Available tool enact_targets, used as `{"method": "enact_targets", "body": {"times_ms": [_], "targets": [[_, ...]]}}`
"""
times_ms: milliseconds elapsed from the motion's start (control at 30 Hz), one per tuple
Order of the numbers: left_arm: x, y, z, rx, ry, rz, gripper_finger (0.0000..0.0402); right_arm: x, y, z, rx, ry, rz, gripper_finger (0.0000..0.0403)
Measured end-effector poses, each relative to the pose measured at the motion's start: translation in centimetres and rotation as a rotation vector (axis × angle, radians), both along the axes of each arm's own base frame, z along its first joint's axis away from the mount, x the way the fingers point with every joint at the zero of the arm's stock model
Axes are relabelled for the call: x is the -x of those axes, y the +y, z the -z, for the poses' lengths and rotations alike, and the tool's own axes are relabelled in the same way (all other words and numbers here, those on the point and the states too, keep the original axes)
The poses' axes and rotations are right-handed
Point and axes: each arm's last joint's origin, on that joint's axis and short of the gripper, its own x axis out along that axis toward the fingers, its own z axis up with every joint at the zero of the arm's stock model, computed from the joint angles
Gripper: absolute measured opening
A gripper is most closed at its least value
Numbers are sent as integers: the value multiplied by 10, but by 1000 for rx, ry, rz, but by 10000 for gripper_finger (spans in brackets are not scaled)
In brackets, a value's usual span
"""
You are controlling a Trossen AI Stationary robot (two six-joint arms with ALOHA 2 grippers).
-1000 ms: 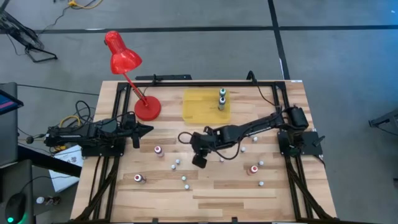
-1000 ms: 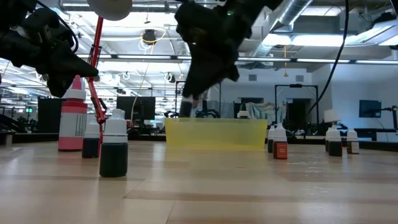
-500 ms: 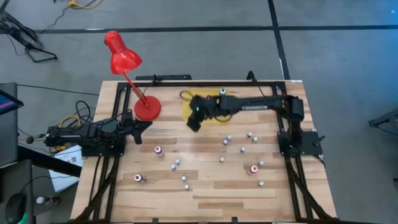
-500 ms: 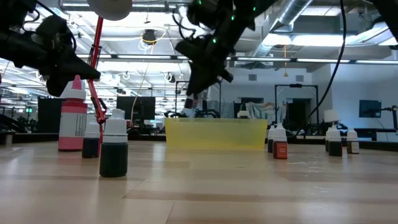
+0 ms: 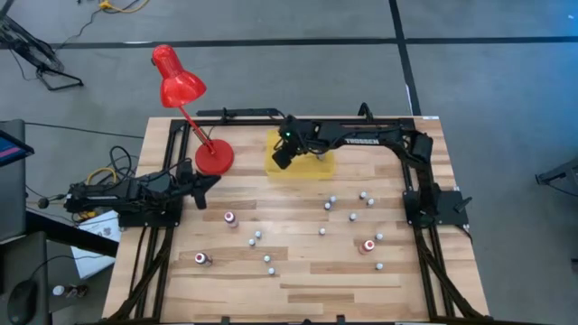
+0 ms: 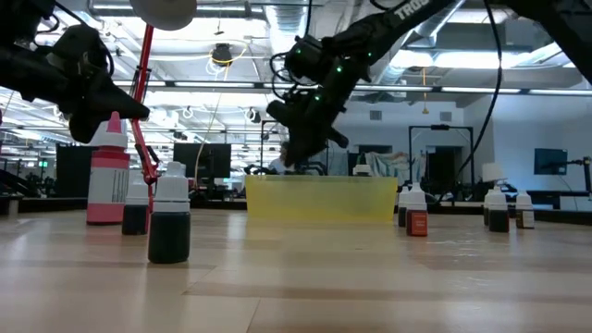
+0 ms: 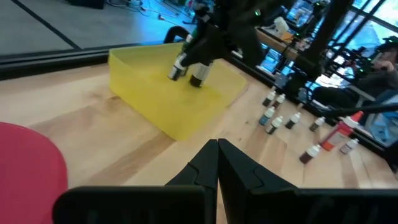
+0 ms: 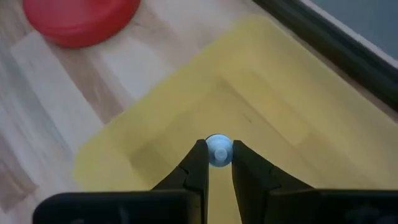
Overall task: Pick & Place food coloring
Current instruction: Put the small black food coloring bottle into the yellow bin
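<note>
Pale-capped and small, one food coloring bottle [image 8: 218, 151] is clamped by its neck between the fingers of the right pincer [image 5: 283, 157], which is closed narrowly on it. The bottle hangs over the far-left part of the yellow tray [image 5: 312, 167], and the low view shows it close above the tray and not yet set down.

Step in hand: placement. The pick appears complete and the carry has reached the tray. The next move calls for a short, vertical descent until the bottle base meets the tray, then a release wide enough to clear the cap, then a straight lift so the bottle is not tipped.

Count:
- Held bottles: one.
- Loose bottles [image 5: 321, 231] on the tabletop [image 5: 307, 289]: about fifteen, three of them red. Most show only as whitish dots, so the count may be off by one or two.
- Bottles already in the tray: cannot be counted, because the right arm covers that area from above.
- Trays: one.
- Red desk lamp [image 5: 181, 86]: one, at the far left.

The left pincer [image 5: 213, 186] waits fully closed and empty at the left edge, near the lamp base.
</note>
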Motion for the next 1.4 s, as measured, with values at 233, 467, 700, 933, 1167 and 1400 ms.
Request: {"method": "enact_targets", "body": {"times_ms": [233,467,700,933,1167,1400], "targets": [[0,0,0,1,0,8,0,-2,-2,-3,3,-37,19,40],[-1,-2,0,10,1,56,0,-5,-6,3,-4,-36,32,40],[-1,-2,0,14,1,77,0,-13,-18,3,-18,5,51,40],[-1,-2,0,6,5,92,0,-8,-30,-1,-25,28,78,40],[-1,-2,0,-19,6,93,0,-13,-36,17,-45,51,91,40],[-1,-2,0,-18,9,93,0,-24,-34,12,-1,64,67,40]]}}
